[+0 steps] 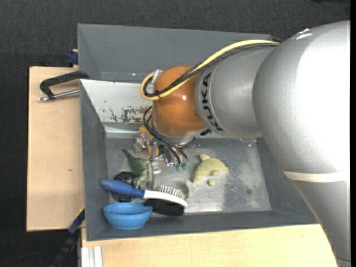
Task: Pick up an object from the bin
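My gripper (157, 156) hangs below the orange wrist cover, low over the left middle of the bin floor. A dark green leaf-shaped piece (135, 162) lies right against its left side, with a small black object (124, 178) just below that. To the gripper's right rests a pale yellow fish-shaped toy (209, 170), apart from it. In front of the gripper lies a brush with a blue handle and white head (143, 192). Whether anything is held cannot be seen.
A black brush head (165, 207) and a blue bowl (127, 216) sit in the bin's front left corner. The bin's left wall stands close beside the green piece. The big grey arm covers the bin's right side.
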`<state>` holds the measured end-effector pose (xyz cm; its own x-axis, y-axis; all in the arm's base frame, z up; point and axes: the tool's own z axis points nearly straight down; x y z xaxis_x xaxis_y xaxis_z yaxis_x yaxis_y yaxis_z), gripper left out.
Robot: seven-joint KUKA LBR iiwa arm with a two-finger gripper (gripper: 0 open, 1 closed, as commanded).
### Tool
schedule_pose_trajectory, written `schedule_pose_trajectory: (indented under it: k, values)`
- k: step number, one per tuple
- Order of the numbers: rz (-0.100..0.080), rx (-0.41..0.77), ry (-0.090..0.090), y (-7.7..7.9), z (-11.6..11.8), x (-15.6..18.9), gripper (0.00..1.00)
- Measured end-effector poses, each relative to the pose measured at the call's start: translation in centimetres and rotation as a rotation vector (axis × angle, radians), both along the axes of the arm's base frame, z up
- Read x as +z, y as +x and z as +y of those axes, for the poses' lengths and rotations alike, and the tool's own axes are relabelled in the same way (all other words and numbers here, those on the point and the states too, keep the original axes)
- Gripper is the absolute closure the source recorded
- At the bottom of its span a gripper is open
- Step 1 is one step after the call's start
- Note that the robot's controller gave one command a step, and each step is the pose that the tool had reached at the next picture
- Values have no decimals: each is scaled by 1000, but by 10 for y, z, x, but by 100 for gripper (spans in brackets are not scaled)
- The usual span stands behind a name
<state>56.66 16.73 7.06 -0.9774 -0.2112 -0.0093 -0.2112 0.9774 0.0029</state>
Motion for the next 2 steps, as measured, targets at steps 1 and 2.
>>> schedule_pose_trajectory:
  k: [1,2]
  values:
    - [0,-7,0,1,-2,2,100]
    - [-6,44,1,-30,27,166,100]
